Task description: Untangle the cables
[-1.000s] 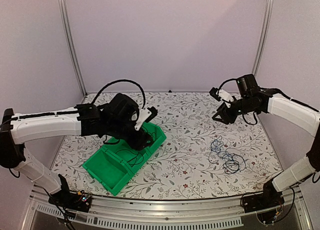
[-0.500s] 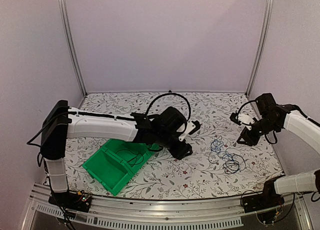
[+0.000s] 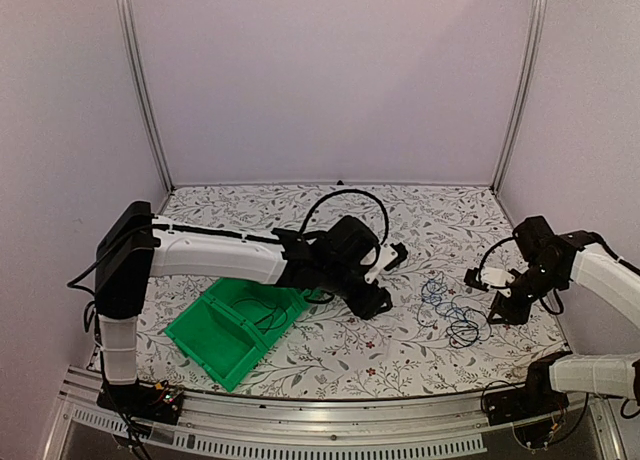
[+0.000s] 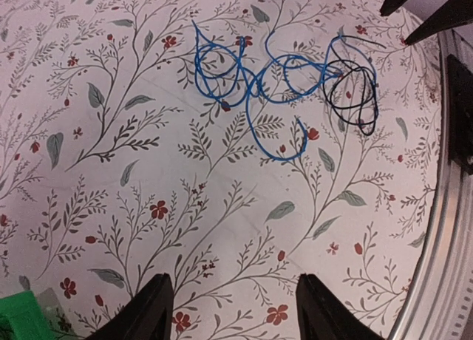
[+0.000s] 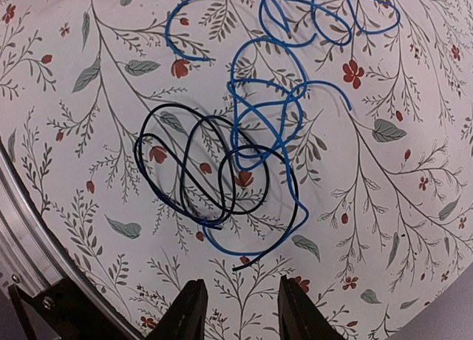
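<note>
Floral tabletop (image 3: 440, 220) is carrying the cables (image 3: 455, 315), blue and black loops lying crossed right of centre | left gripper (image 4: 235, 314) hovering, fingers apart, empty | right gripper (image 5: 240, 314) hovering over them, fingers apart | untangling seemingly all remaining.

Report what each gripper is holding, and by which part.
Nothing is held. The left gripper and right gripper are both open and empty above the table; the blue cable and black cable lie loose on it.
</note>
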You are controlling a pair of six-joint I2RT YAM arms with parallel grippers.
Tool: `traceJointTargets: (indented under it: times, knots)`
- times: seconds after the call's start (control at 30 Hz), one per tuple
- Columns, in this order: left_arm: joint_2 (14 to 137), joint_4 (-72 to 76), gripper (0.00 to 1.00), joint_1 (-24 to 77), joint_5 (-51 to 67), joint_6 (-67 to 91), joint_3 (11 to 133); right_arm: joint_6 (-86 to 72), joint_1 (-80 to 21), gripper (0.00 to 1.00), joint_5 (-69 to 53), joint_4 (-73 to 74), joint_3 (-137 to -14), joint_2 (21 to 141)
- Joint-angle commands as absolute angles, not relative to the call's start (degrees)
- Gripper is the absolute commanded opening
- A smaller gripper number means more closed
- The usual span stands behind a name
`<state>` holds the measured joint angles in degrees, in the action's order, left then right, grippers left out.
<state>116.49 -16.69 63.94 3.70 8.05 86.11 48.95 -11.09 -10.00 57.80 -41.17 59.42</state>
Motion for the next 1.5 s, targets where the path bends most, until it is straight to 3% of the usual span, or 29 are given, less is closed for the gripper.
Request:
traceJointTargets:
  times: [0.0,0.3,0.7,0.83,1.0,1.17,1.47]
  knots:
    - [116.84,-15.19,0.57,63.08,4.55,7.55,86.60,50.59,-11.36,0.35,-11.94,53.47,-40.28,59.35]
    - [116.57,-15.38,0.57,62.32,4.53,8.13,85.92,53.70,-14.05,0.27,-12.49,46.46,-40.17,62.91]
    - [115.87,-14.67,0.58,61.62,4.04,9.62,83.66,58.41,-16.25,0.26,-11.52,43.89,-39.32,68.46]
    - [116.04,-14.53,0.58,61.55,4.22,9.61,83.58,59.17,-16.69,0.26,-11.75,43.92,-39.12,69.74]
    - [116.13,-14.49,0.58,61.36,4.64,9.82,83.45,59.58,-17.25,0.36,-10.45,41.88,-38.67,71.76]
    - [116.02,-14.19,0.58,61.33,4.57,9.97,82.91,59.81,-17.65,0.37,-9.02,39.37,-38.58,73.89]
    - [116.09,-13.06,0.58,61.22,4.92,10.30,82.31,59.51,-18.04,0.23,-9.22,36.83,-38.50,76.83]
